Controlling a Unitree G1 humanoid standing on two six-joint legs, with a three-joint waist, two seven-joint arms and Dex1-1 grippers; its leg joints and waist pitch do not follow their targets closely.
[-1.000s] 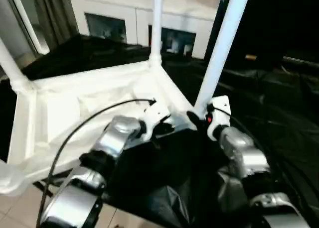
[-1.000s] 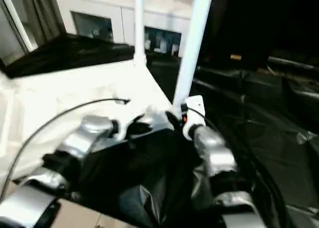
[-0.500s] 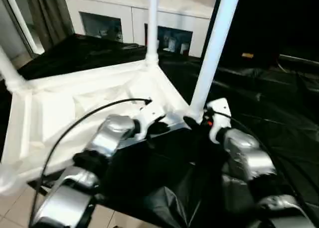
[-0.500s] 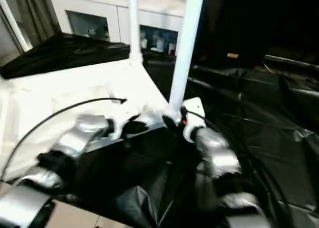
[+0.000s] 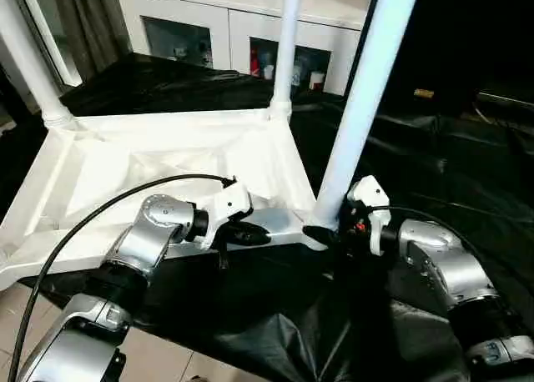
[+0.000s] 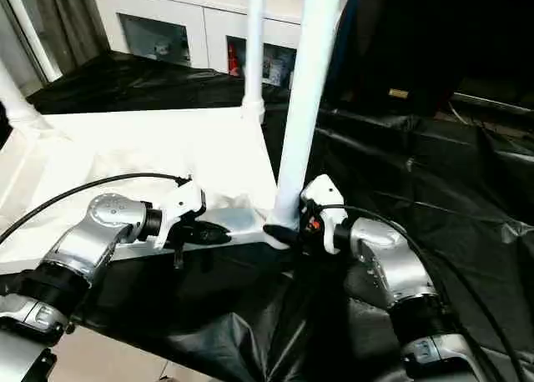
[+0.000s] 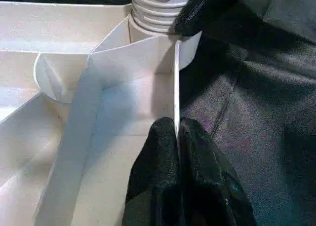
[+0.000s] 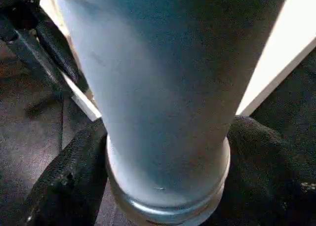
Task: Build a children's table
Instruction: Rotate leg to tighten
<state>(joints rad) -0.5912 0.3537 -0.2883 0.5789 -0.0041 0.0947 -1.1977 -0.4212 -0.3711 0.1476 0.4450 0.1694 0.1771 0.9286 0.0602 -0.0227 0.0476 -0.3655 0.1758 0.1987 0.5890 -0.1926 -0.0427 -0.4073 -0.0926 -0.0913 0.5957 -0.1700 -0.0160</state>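
While the upturned tabletop point(image 5: 158, 161) lies on black sheeting point(image 5: 434, 165), the left gripper point(image 7: 177, 132) pinches its near rim, and the right gripper point(image 8: 165, 152) apparently clasps the base of the nearest leg point(image 5: 359, 98), standing in its corner socket.

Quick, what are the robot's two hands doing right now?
Left gripper: shut, pinching the rim of the tabletop.
Right gripper: fingers on both sides of the near leg at its base; whether it squeezes cannot be told.

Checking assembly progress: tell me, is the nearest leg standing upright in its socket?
Upright: the nearest leg rises from the tabletop's near corner socket.
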